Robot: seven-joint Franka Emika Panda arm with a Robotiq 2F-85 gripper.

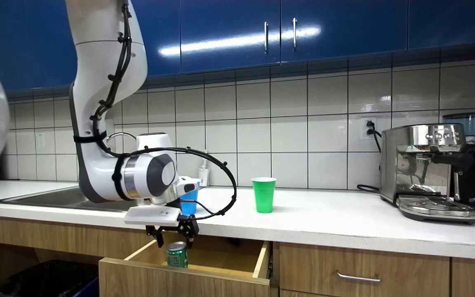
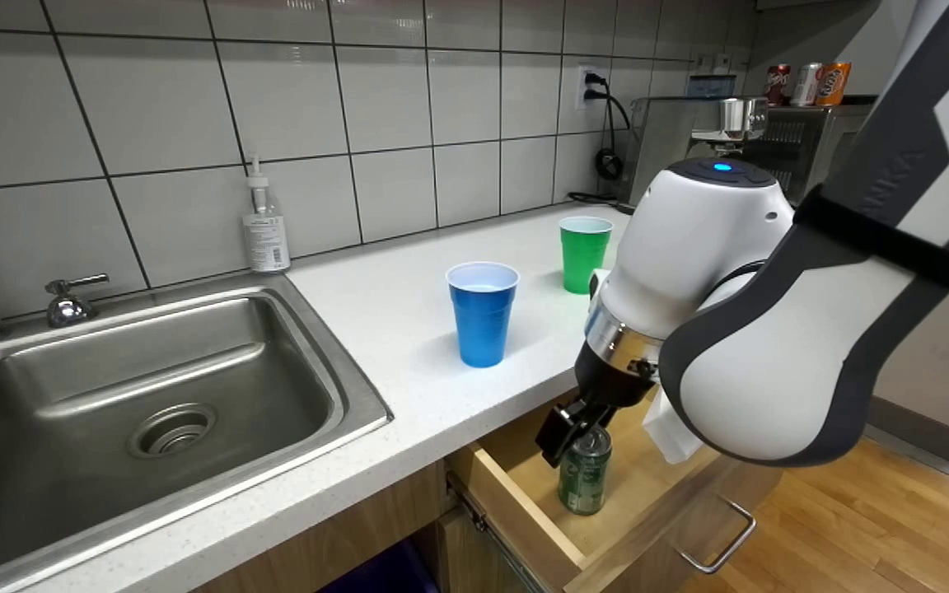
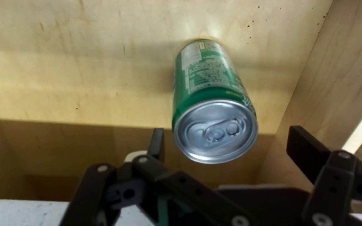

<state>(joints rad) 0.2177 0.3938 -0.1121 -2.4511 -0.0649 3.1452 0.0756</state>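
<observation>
The white arm [image 1: 91,88] has black cables [image 1: 104,104] and fingers [image 3: 307,152].

White and finely speckled, the surface [image 1: 320,212] carries an upright green cup [image 1: 264,197]. In both exterior views, a blue cup [image 2: 483,321] stands upright to the left of the green cup, apart from it. Farther left of the green cup, a steel sink [image 2: 268,403] is set into the surface. A clear pump bottle [image 2: 267,240] also stands left of the green cup, whether on the sink or the surface is unclear. Right of the green cup, well apart, sits a steel coffee machine [image 1: 421,171]; a black cord [image 1: 368,188] curls on the surface between them.
</observation>
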